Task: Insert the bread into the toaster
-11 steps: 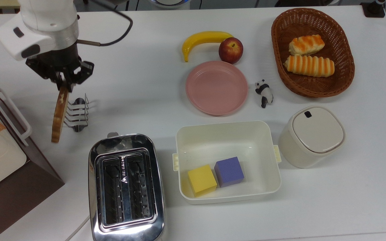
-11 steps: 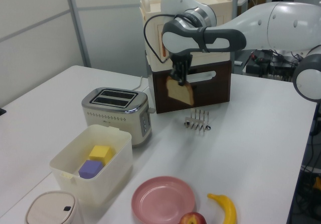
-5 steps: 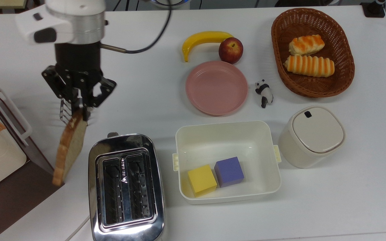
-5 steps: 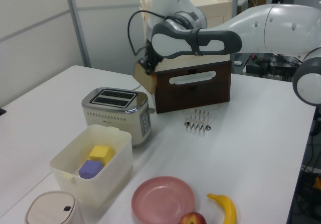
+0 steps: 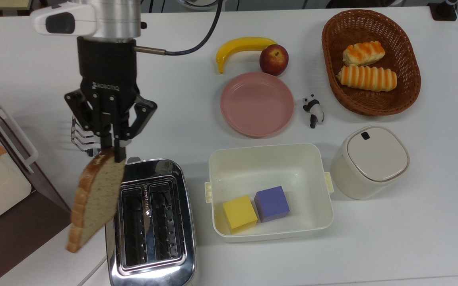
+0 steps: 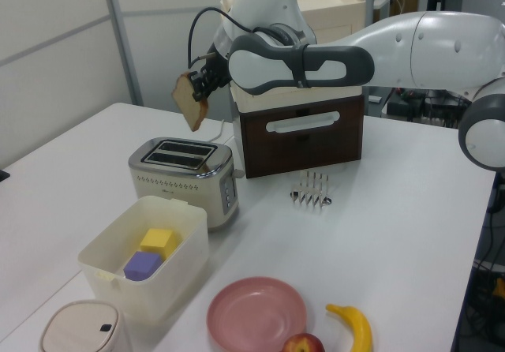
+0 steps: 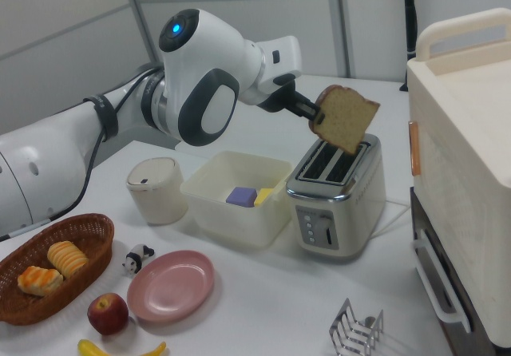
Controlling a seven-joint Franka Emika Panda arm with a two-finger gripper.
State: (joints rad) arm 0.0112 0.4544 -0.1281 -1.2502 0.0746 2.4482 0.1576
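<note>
A thin tan speckled slice of bread with a dark brown crust point(image 5: 96, 198) hangs tilted in the air above the shiny chrome two-slot toaster point(image 5: 151, 226), pinched at its top edge by the black two-finger gripper point(image 5: 116, 153) of the white robot arm, whose fingers are clamped tight on the crust. In the top view the slice overlaps the toaster's left side; in the right view it hovers over the slots, clear of them. Just beside the toaster in the top view's right sits a cream plastic tub point(image 5: 270, 159) holding a yellow cube point(image 5: 239, 213) and a purple cube point(image 5: 272, 203). A small wire toast rack point(image 5: 82, 137) stands behind the gripper on the white table point(image 5: 392, 230).
</note>
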